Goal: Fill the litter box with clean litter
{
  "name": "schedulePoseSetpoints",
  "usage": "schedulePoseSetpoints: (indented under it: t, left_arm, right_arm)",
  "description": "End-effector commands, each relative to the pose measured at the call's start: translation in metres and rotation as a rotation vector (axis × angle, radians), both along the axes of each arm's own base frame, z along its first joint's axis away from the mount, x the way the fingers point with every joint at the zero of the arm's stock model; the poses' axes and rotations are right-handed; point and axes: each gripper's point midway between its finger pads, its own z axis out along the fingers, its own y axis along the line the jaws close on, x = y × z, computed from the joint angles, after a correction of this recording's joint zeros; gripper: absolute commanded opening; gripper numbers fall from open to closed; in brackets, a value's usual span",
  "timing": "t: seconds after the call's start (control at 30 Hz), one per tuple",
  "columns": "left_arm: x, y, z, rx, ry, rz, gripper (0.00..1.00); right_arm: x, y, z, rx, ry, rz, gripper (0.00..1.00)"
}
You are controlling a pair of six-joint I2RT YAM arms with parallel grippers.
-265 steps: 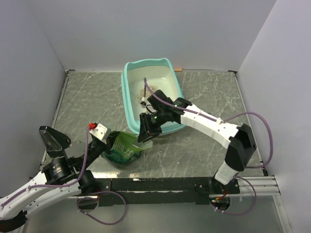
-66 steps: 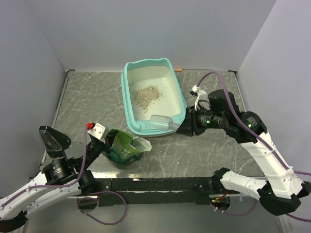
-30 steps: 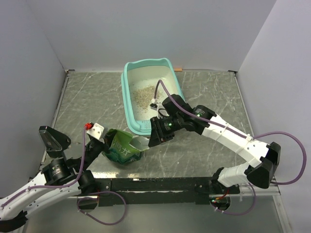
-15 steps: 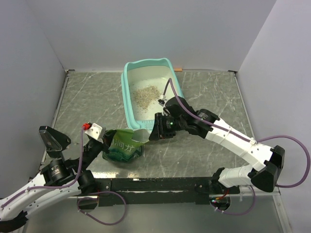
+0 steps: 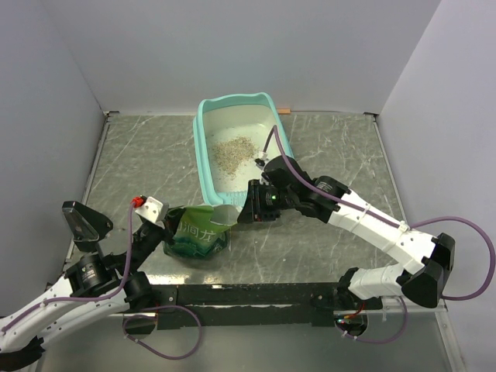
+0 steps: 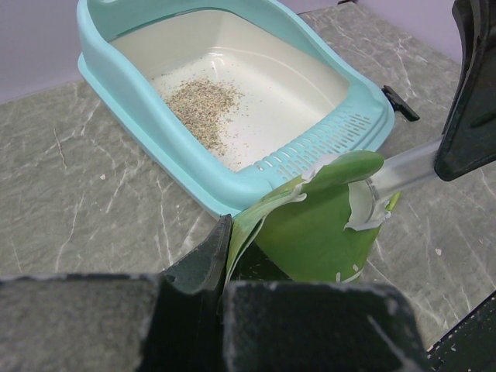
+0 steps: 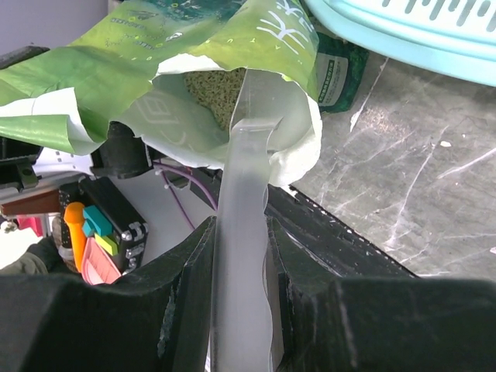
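Note:
The turquoise litter box [image 5: 203, 167] stands at the back middle of the table, with a small heap of clean litter [image 5: 232, 151] on its whitish floor. The left wrist view shows the box's rim [image 6: 132, 116] and that heap [image 6: 203, 101]. A green bag [image 5: 194, 236] stands just in front of the box. My left gripper [image 5: 167, 227] is shut on the bag's edge [image 6: 232, 232]. My right gripper [image 7: 239, 232] is shut on the handle of a clear plastic scoop [image 7: 244, 155]. The scoop's front end sits inside the bag's mouth, over the granules [image 7: 211, 89] in it.
My right arm [image 5: 364, 221] reaches across the table's right half to the bag. A small orange object [image 5: 286, 110] lies by the back wall. Grey walls close off the left, back and right. A black rail [image 5: 248, 294] runs along the near edge.
Over the last second my right gripper has drawn a little to the right with the scoop, and the bag's mouth has spread wider. In the last half second hardly anything moved.

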Motion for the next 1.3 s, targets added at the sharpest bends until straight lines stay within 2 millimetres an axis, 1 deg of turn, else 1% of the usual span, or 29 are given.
schedulePoseSetpoints:
  t: [0.0, 0.1, 0.13, 0.2, 0.23, 0.5, 0.57, 0.93, 0.97, 1.0, 1.07, 1.1, 1.27]
  left_arm:
    - [-0.001, 0.006, 0.035, -0.117, -0.056, 0.016, 0.01]
    - [-0.001, 0.006, 0.035, -0.117, -0.056, 0.019, 0.01]
    - [-0.001, 0.006, 0.036, -0.118, -0.056, 0.016, 0.01]
    - [-0.001, 0.006, 0.036, -0.121, -0.055, 0.019, 0.01]
    - [-0.001, 0.006, 0.036, -0.121, -0.056, 0.019, 0.01]
    - [-0.001, 0.007, 0.037, -0.122, -0.057, 0.021, 0.01]
    - [-0.001, 0.007, 0.036, -0.121, -0.058, 0.018, 0.01]
    - [-0.001, 0.006, 0.036, -0.119, -0.056, 0.021, 0.01]
    - [-0.001, 0.007, 0.036, -0.121, -0.055, 0.024, 0.01]
    - [0.0, 0.006, 0.035, -0.117, -0.054, 0.022, 0.01]
    - [0.0, 0.007, 0.035, -0.117, -0.054, 0.024, 0.01]
    - [0.0, 0.006, 0.035, -0.118, -0.053, 0.024, 0.01]
    - [0.0, 0.006, 0.034, -0.114, -0.053, 0.026, 0.01]
  right_arm:
    - [0.024, -0.013, 0.008, -0.014, -0.085, -0.132, 0.28]
    - [0.025, -0.013, 0.005, -0.009, -0.079, -0.154, 0.29]
    - [0.026, -0.015, 0.001, -0.014, -0.074, -0.162, 0.3]
    - [0.027, -0.014, 0.0, -0.003, -0.071, -0.179, 0.33]
    - [0.026, -0.015, -0.004, -0.009, -0.063, -0.186, 0.36]
    - [0.031, -0.02, -0.009, -0.018, -0.067, -0.238, 0.36]
    - [0.033, -0.023, -0.009, -0.024, -0.072, -0.258, 0.41]
    - [0.036, -0.027, -0.015, -0.031, -0.073, -0.291, 0.41]
    - [0.036, -0.026, -0.016, -0.028, -0.07, -0.293, 0.4]
    - [0.035, -0.025, -0.017, -0.024, -0.068, -0.291, 0.3]
    - [0.035, -0.023, -0.016, -0.011, -0.068, -0.284, 0.12]
    - [0.034, -0.021, -0.015, -0.003, -0.068, -0.274, 0.0]
    - [0.029, -0.016, -0.003, 0.022, -0.085, -0.213, 0.0]
